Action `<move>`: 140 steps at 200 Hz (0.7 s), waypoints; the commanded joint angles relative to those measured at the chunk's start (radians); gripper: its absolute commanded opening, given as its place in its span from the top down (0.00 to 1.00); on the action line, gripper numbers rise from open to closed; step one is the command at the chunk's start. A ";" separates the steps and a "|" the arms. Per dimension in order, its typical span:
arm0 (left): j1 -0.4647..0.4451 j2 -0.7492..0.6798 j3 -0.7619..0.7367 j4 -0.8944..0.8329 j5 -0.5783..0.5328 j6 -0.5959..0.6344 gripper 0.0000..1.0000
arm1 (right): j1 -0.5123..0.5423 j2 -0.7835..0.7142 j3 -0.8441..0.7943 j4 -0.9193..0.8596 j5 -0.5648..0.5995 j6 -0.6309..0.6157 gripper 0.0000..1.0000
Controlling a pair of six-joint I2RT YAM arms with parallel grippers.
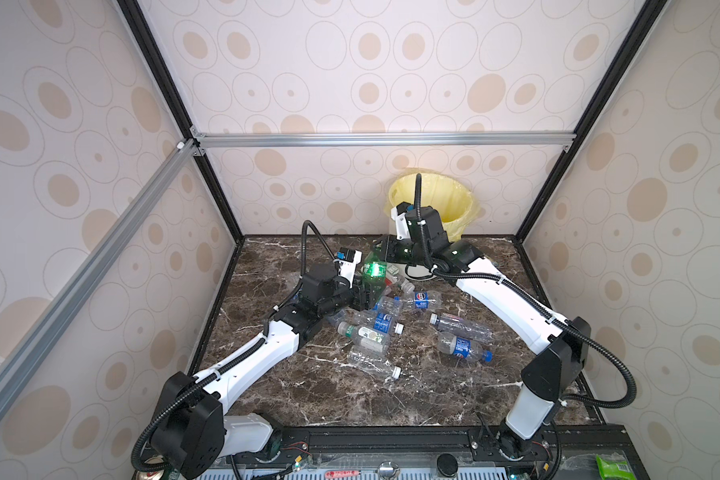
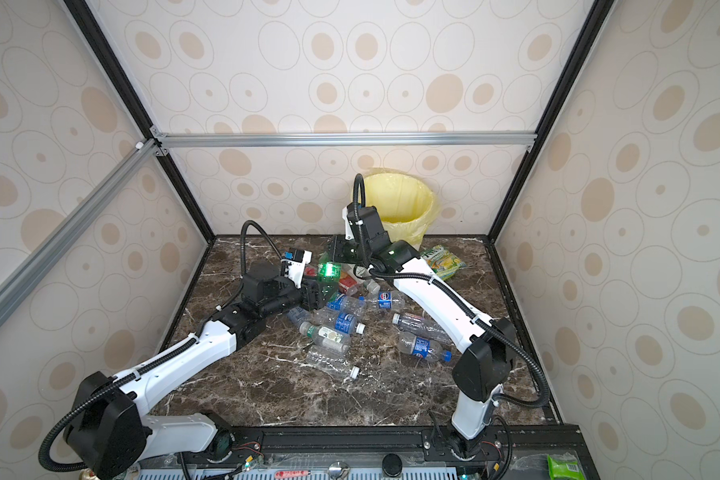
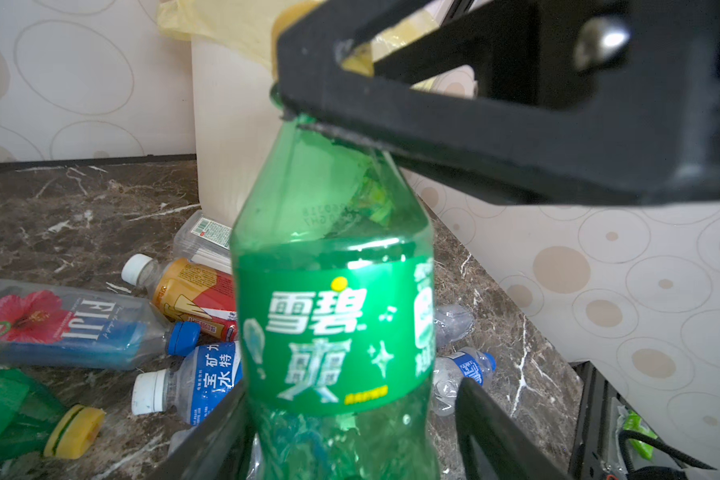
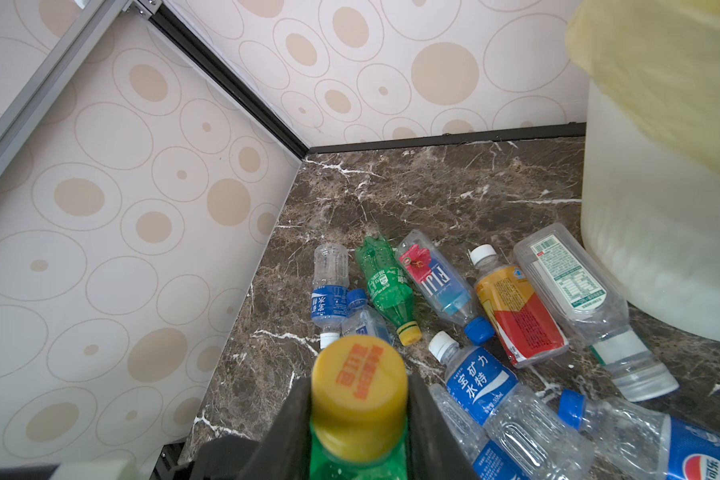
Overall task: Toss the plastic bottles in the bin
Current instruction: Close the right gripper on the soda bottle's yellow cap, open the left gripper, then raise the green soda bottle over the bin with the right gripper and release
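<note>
While the right tool (image 4: pixel 358 399) pinches the neck of a green plastic bottle (image 3: pixel 333 332), just under its yellow screw cap (image 4: pixel 358 395), the left tool (image 3: pixel 352 392) stands spread around the same bottle's lower body: one of its black fingers (image 3: pixel 223 440) lies against the plastic and the other shows a narrow gap beside it. Between the two tools the bottle is up off the dark brown marble table (image 1: pixel 350 399), over the heap of lying bottles and in front of the round white bin (image 4: pixel 641 257) with its pale yellow bag, not inside it. On the table near the tools lie a second green bottle (image 4: pixel 385 286) with a yellow cap, a clear square bottle (image 4: pixel 433 282) with a red flower label and a blue cap, an orange-red bottle (image 4: pixel 512 311) with a white cap and a clear flat bottle (image 4: pixel 574 286) with a green-and-white label, the last just beside the bin's wall. Nearer the front of the table, in both top views, more clear blue-labelled bottles (image 1: pixel 460 347) lie on their sides, well apart from the bin. A green-yellow snack packet (image 2: pixel 443 259) lies near the bin's foot
</note>
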 commanded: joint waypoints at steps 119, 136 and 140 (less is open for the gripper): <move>-0.007 0.005 0.039 -0.018 -0.028 0.061 0.01 | -0.007 0.012 0.168 -0.079 0.192 -0.178 0.92; -0.007 0.017 0.104 -0.076 -0.083 0.093 0.01 | -0.013 0.009 0.237 -0.098 0.238 -0.234 0.92; -0.007 0.018 0.123 -0.087 -0.089 0.098 0.01 | -0.016 0.008 0.250 -0.101 0.245 -0.244 0.92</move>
